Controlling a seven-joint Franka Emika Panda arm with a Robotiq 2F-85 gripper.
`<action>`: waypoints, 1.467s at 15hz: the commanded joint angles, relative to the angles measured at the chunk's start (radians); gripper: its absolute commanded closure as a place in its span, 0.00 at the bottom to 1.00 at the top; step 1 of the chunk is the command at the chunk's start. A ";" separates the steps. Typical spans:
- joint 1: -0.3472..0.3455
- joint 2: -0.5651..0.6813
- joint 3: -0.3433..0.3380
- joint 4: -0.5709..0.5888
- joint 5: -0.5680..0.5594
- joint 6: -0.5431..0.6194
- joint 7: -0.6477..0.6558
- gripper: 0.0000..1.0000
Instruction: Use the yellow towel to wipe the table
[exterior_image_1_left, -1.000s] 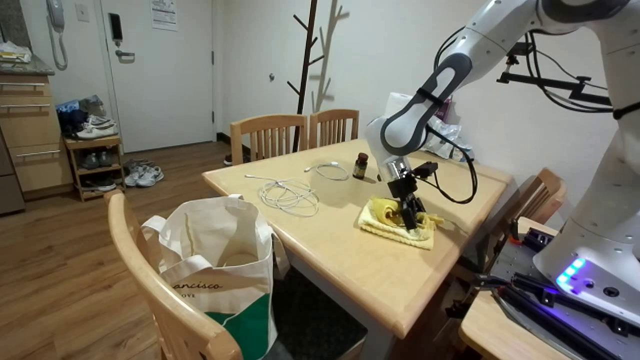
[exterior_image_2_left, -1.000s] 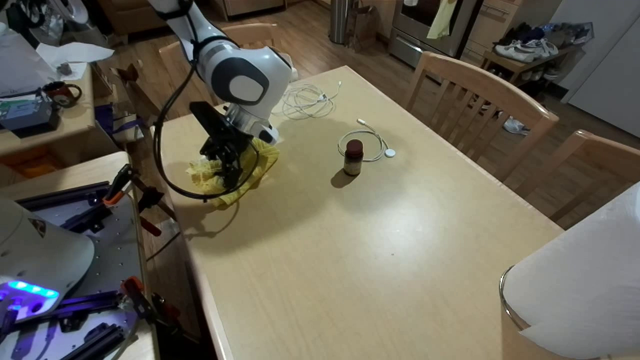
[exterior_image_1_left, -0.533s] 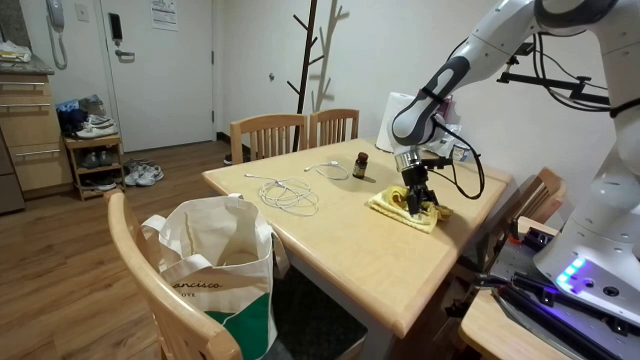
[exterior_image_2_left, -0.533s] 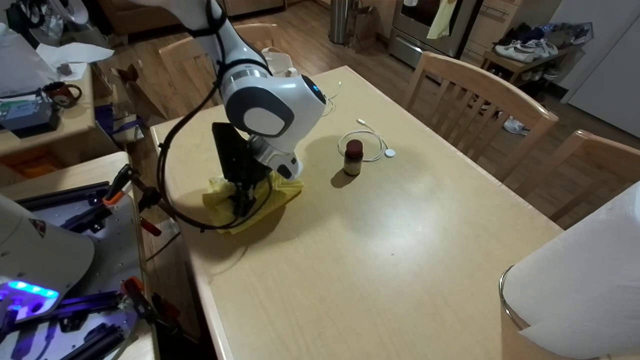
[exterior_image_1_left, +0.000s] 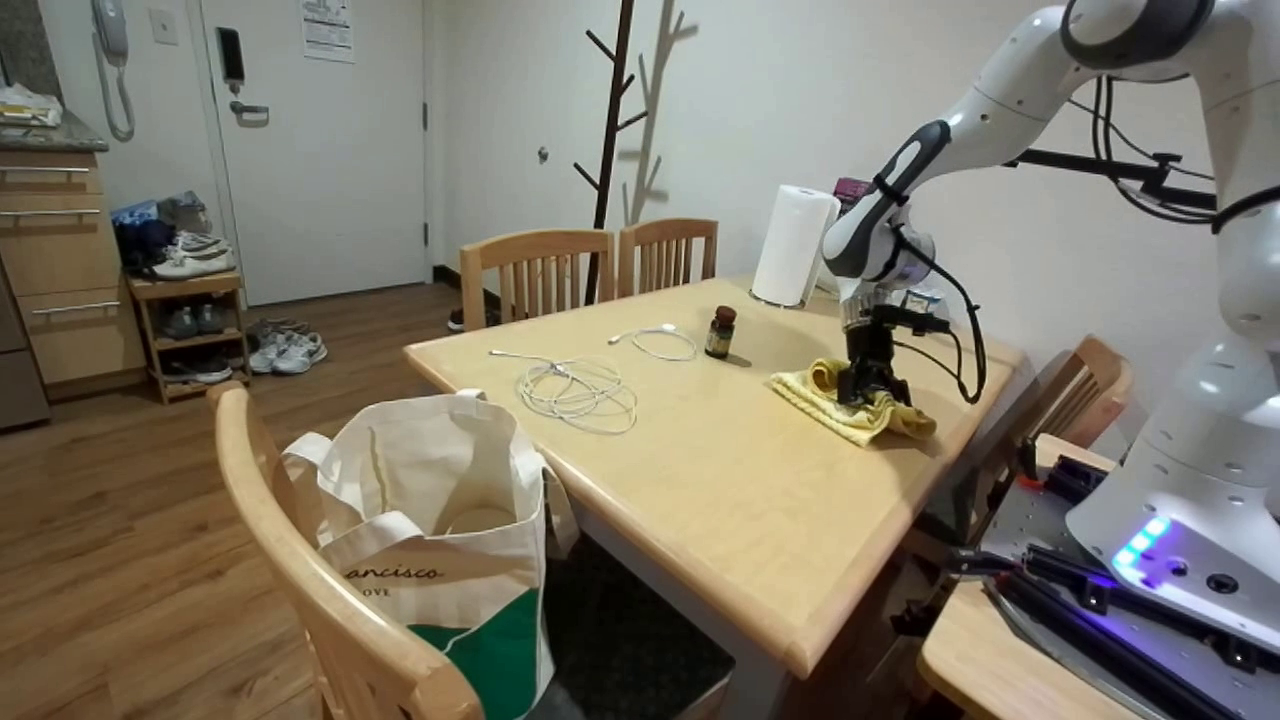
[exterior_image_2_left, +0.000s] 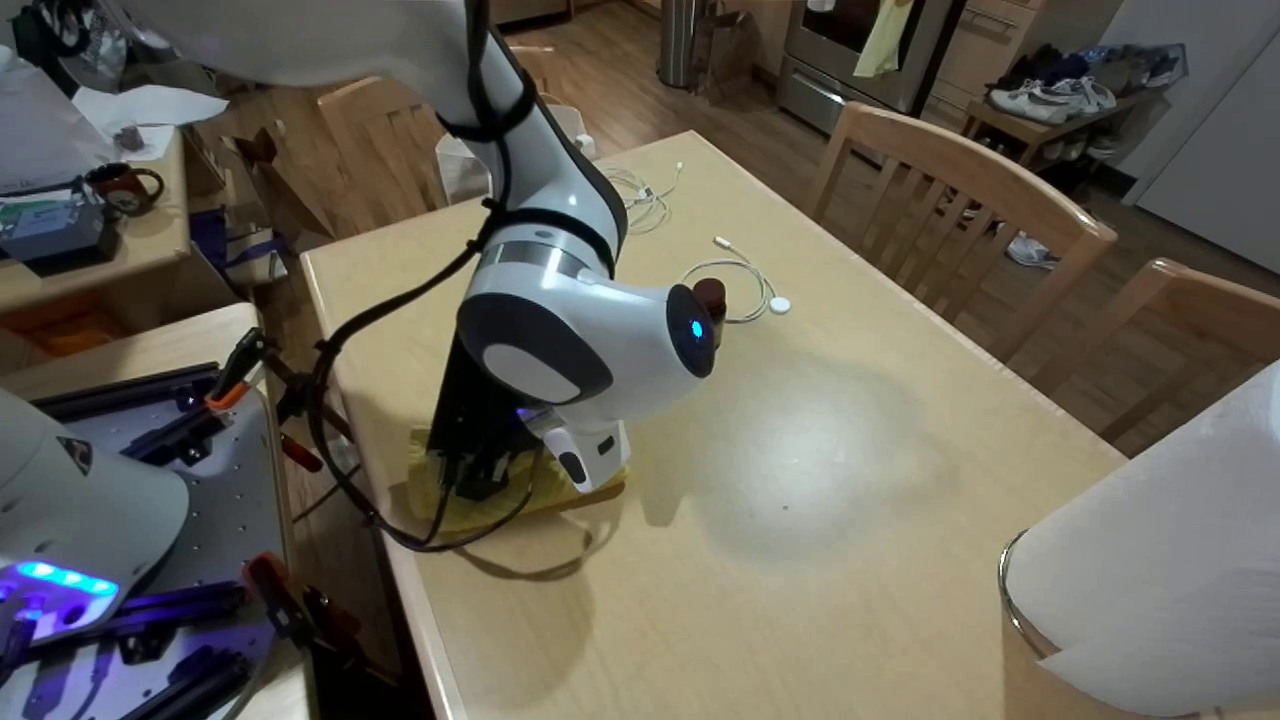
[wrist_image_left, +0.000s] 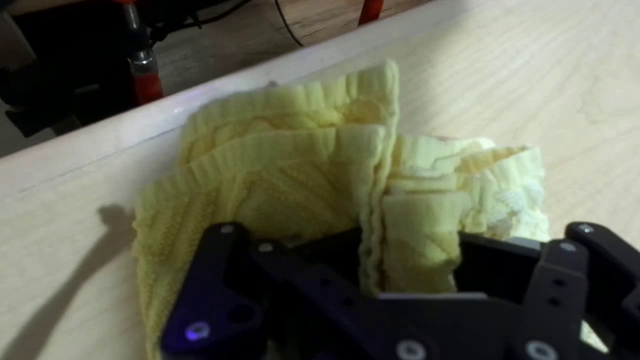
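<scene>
The yellow towel (exterior_image_1_left: 825, 408) lies folded and bunched on the light wooden table (exterior_image_1_left: 680, 490), near the table side closest to the robot base. In an exterior view the arm hides much of the towel (exterior_image_2_left: 575, 490). My gripper (exterior_image_1_left: 873, 388) points down into the towel, low over the tabletop. In the wrist view the towel (wrist_image_left: 290, 195) fills the middle, and a fold of it stands pinched between the two black fingers (wrist_image_left: 407, 255). The table edge runs just behind the towel there.
A dark bottle (exterior_image_1_left: 720, 332) with a red-brown cap stands on the table beside a short white cable (exterior_image_1_left: 665, 345). A coiled white cable (exterior_image_1_left: 577, 392) lies further off. A paper towel roll (exterior_image_1_left: 795, 245) stands at the far end. Chairs (exterior_image_1_left: 540, 265) and a tote bag (exterior_image_1_left: 430, 540) border the table.
My gripper has slid along the table with the towel, away from the coiled cable and toward the paper towel roll's end. The bottle and cables have not moved.
</scene>
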 joint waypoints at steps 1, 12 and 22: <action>0.039 -0.054 0.015 -0.098 0.020 0.150 -0.044 0.91; 0.280 -0.314 0.060 -0.537 -0.103 0.831 0.142 0.91; 0.427 -0.326 0.229 -0.594 -0.218 1.007 0.156 0.90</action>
